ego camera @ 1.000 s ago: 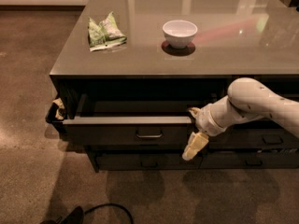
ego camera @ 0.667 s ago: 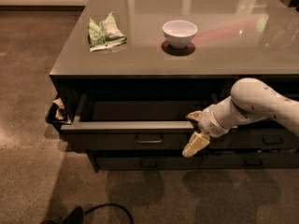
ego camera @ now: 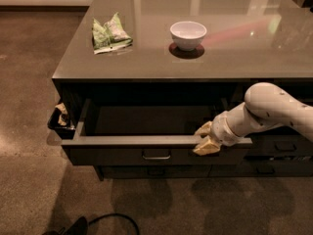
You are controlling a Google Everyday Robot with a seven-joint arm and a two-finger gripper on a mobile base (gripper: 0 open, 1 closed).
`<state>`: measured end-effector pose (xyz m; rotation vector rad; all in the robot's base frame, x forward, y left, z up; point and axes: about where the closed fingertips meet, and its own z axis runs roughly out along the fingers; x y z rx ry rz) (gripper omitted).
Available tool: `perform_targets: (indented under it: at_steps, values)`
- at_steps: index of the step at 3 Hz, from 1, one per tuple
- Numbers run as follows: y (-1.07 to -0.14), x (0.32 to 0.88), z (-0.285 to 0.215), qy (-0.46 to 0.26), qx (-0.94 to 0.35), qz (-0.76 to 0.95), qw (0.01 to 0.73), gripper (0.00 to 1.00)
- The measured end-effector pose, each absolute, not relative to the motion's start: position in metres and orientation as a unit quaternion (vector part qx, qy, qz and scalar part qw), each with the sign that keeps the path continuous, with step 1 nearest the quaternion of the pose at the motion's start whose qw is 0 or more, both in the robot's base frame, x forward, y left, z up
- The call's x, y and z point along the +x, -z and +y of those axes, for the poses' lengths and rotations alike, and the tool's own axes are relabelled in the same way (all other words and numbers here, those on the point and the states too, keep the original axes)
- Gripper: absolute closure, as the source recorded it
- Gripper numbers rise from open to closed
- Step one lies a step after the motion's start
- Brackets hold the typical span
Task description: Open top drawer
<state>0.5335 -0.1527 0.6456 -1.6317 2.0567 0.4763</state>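
Observation:
The top drawer (ego camera: pixel 117 155) is a wide dark grey-brown drawer under the counter, pulled well out toward me. Its small metal pull (ego camera: pixel 156 156) sits mid-front and its plain grey inside (ego camera: pixel 146 119) shows no contents. My gripper (ego camera: pixel 204 139), on the white arm (ego camera: pixel 266 109) reaching in from the right, is at the right end of the drawer's front panel. One tan finger (ego camera: pixel 203 129) is over the inner side of the top edge and the other is on the outer face, closing on the panel.
A white bowl (ego camera: pixel 188 34) and a green snack bag (ego camera: pixel 110 33) lie on the glossy counter top (ego camera: pixel 234 58). A shallower drawer (ego camera: pixel 156 172) sits below, and the neighbouring stack's drawers (ego camera: pixel 286 147) are behind my arm. A small black bin (ego camera: pixel 59 123) hangs at the left end. A cable (ego camera: pixel 115 218) lies on the floor.
The top drawer has slid further out toward me. My gripper moved with it and is now closing on the panel's top edge.

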Motion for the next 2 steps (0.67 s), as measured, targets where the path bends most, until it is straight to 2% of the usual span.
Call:
perform_targets:
  at_steps: [1, 2]
  values:
    - [-0.648, 0.533, -0.153, -0.174, -0.594, 0.749, 0.234, 0.88]
    - [-0.648, 0.52, -0.159, -0.169, -0.59, 0.755, 0.23, 0.85]
